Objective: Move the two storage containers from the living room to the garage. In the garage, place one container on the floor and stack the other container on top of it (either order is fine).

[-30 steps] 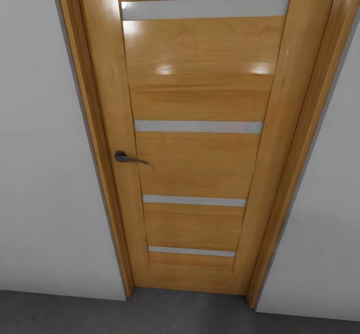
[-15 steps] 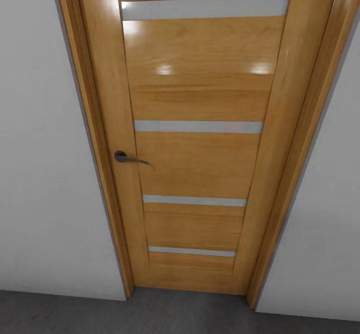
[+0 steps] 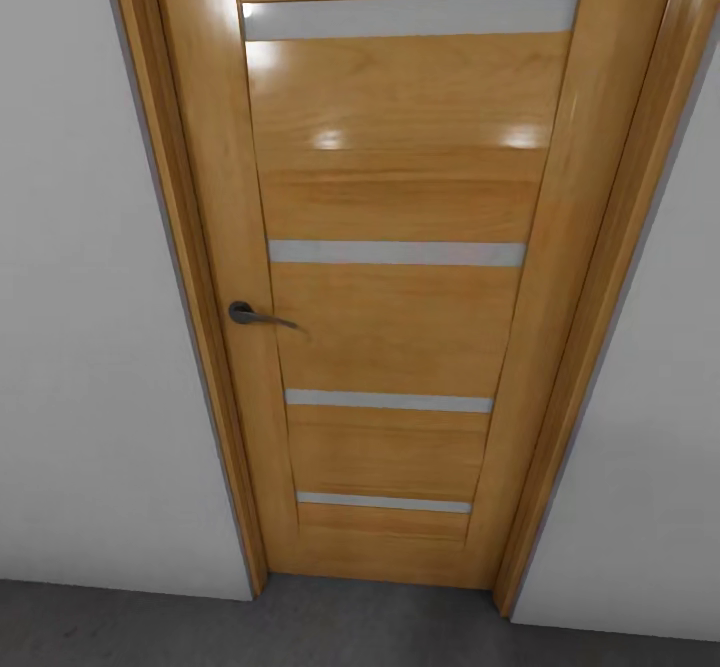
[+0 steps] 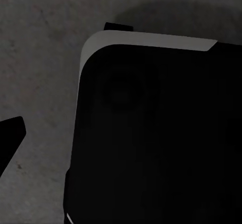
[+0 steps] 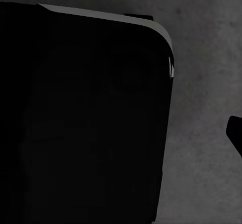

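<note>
Facing a closed door (image 3: 390, 277) above grey floor (image 3: 130, 627), the robot has both containers yet to fetch, their whereabouts and either tool's opening impossible to tell.

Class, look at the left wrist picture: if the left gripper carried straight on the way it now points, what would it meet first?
Most likely the robot's own black base, which lies across most of that line, with the grey concrete floor beside and below it. Depth is unclear, so take this as a likely answer.
</note>
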Available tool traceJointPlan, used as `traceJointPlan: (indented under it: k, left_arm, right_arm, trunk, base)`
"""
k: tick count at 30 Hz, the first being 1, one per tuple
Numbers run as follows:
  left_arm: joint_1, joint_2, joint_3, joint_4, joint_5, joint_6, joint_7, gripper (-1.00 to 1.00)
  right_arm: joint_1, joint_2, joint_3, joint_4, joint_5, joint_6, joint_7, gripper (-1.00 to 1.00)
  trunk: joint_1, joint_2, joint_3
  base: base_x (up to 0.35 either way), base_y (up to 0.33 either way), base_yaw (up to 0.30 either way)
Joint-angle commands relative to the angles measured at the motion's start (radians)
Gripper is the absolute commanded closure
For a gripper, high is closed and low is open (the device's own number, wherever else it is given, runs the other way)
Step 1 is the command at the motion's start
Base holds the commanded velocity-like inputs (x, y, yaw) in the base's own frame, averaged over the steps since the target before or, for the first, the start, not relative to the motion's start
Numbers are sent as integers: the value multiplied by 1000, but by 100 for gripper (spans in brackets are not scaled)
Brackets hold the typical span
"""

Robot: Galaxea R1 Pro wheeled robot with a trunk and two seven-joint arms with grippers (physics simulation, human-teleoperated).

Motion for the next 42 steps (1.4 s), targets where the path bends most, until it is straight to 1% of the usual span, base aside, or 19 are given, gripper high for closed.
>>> traceJointPlan:
  k: [1,7,9,11,12,15,20,21,23,24,27,32,39,42]
  left_arm:
    - [0,0,0,0,7,-2,1,-100]
    - [0,0,0,0,7,-2,1,-100]
    - [0,0,0,0,7,-2,1,-100]
    - [0,0,0,0,7,-2,1,-100]
    - [0,0,0,0,7,-2,1,-100]
    - [0,0,0,0,7,-2,1,-100]
    - [0,0,0,0,7,-2,1,-100]
    - [0,0,0,0,7,-2,1,-100]
    - [0,0,0,0,7,-2,1,-100]
    - [0,0,0,0,7,-2,1,-100]
    - [0,0,0,0,7,-2,1,-100]
    - [0,0,0,0,7,-2,1,-100]
    - [0,0,0,0,7,-2,1,-100]
    - [0,0,0,0,7,-2,1,-100]
  right_arm:
    - [0,0,6,1,1,-5,0,-100]
    - [0,-1,7,-1,2,-3,1,-100]
    - [0,-5,7,-7,2,-3,2,-100]
    - [0,-21,6,-11,3,-3,3,-100]
    - [0,-34,5,-15,4,-3,3,-100]
    - [0,-57,5,-31,6,-3,3,-100]
    - [0,-82,3,-68,3,0,2,-100]
    - [0,-93,2,-78,2,0,1,-100]
    - [0,-107,1,-85,1,1,3,-100]
    - [0,-121,-1,-89,0,0,5,-100]
    - [0,-141,-2,-95,-2,-2,7,-100]
    - [0,-155,-4,-112,-4,-4,8,-100]
    - [0,-165,-5,-131,-4,3,8,-100]
    - [-1,-172,-5,-164,-3,6,5,-100]
  trunk:
    - [0,0,-1]
    - [0,0,-1]
    - [0,0,-1]
    - [0,0,-1]
    - [0,0,-1]
    - [0,0,-1]
    - [0,0,-1]
    - [0,0,-1]
    - [0,0,-1]
    - [0,0,-1]
    - [0,0,-1]
    - [0,0,-1]
    - [0,0,-1]
    - [0,0,-1]
  base:
    - [0,0,0]
    - [0,0,0]
    - [0,0,0]
    - [0,0,0]
    - [0,0,0]
    - [0,0,0]
    - [0,0,0]
    - [0,0,0]
    - [0,0,0]
    - [0,0,0]
    - [0,0,0]
    - [0,0,0]
    - [0,0,0]
    - [0,0,0]
